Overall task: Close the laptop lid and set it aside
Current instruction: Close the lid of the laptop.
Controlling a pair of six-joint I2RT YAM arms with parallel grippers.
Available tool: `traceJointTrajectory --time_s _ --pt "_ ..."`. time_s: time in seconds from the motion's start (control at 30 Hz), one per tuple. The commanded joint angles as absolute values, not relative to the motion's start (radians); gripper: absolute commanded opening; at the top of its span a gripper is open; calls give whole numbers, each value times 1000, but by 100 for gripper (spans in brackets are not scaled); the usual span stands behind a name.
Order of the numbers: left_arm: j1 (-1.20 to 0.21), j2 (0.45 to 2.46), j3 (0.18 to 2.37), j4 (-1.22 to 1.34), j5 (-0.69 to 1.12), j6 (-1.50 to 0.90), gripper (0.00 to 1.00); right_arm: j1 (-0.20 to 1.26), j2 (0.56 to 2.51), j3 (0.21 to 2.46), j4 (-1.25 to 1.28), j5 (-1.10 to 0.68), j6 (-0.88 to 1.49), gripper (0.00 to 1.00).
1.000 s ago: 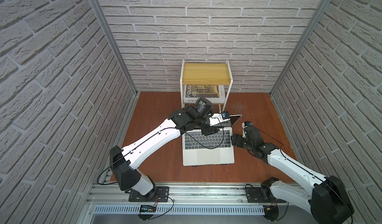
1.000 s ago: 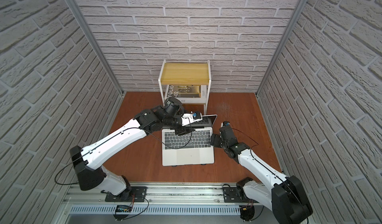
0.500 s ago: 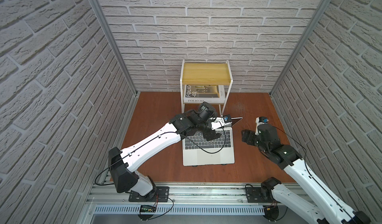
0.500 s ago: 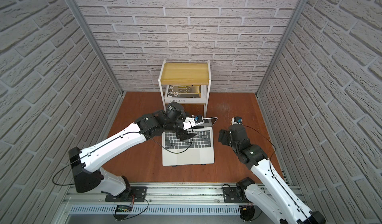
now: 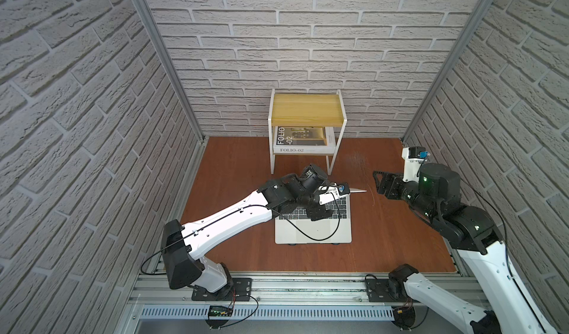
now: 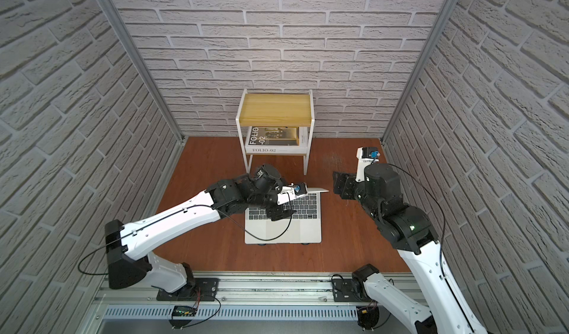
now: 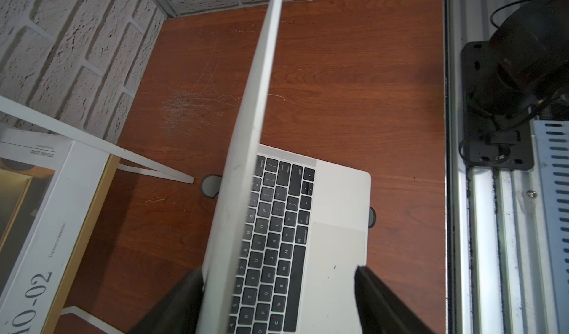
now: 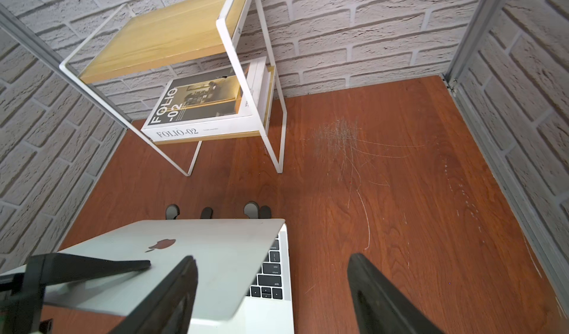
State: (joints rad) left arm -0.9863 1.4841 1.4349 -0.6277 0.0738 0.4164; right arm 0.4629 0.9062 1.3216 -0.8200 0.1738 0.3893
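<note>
laptop (image 5: 314,232): sits in the middle of the bench (image 5: 246,169), raised on grey feet (image 8: 172,210), keyboard toward the robot; its base has shifted slightly back and to the right.
lid (image 8: 215,249): over the last second its free edge has come forward and now hangs over the back rows of keys (image 7: 271,231), still well short of shut.
left end effector (image 7: 277,272): has widened; its jaws stand far apart astride the lid's free edge, one finger (image 8: 92,267) lying on the silver outer shell near the logo, the other over the keys, clamping nothing.
right end effector (image 5: 376,182): a second ago just beside the laptop's right edge, now drawn back well apart to the right, jaws wide and empty.
meaning: closing looks under way as a push from the left arm alone; with the jaws this wide the lid is nudged, not held, so it may stall or drop on its hinge.
left to do: bring the lid flat, then move the laptop aside.
</note>
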Motion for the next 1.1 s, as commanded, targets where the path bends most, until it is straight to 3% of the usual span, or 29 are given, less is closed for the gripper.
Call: traceJointTrajectory --time_s 0.0,0.1,0.37,0.7,1.07 --pt "-994 1552 1358 -717 144 367 81 497 986 1360 -838 121 354 80" --pt "-997 1551 1360 -723 139 361 81 525 1038 1356 -817 118 359 80" --pt "-1001 1539 1408 -762 144 324 98 547 1099 1260 -749 135 390 81" --pt "-1060 1448 1462 -778 141 274 98 548 1122 1164 -720 117 406 81" --pt "-1027 1182 1300 -442 69 187 99 548 1121 1016 -663 120 422 81"
